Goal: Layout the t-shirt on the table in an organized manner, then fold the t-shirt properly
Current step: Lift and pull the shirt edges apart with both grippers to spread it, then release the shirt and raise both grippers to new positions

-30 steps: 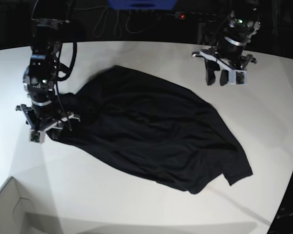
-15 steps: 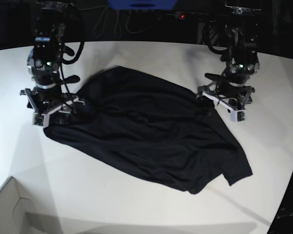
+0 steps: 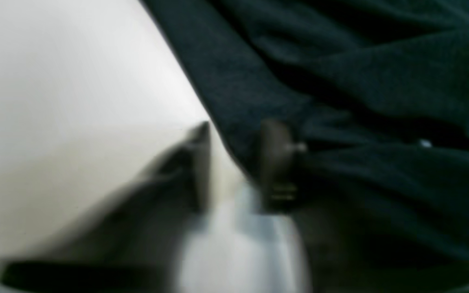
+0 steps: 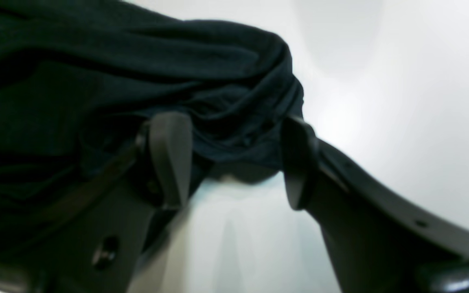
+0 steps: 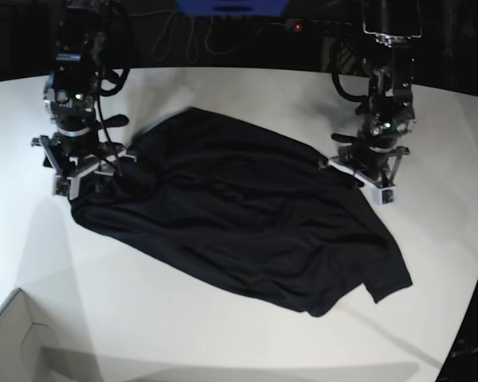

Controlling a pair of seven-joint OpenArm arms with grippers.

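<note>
Lying crumpled across table [image 5: 247, 334] centre: black t-shirt [image 5: 239, 219]. Left end effector [image 3: 234, 162] closing on shirt's edge, fabric betw. fingers. Right end effector [image 4: 230, 162] spread wide, straddling bunched hem, not pinching.

One t-shirt [image 5: 239, 223], one table [image 5: 223, 334], two claws: left [image 5: 358, 179], right [image 5: 88, 177].

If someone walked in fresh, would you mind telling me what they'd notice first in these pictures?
The black t-shirt stands out first, lying rumpled across the middle of the white table. Next come the two arms at its far corners: the right gripper with open jaws straddling a bunched fold at the base view's left, and the left gripper closing on the shirt's edge at its right.
</note>
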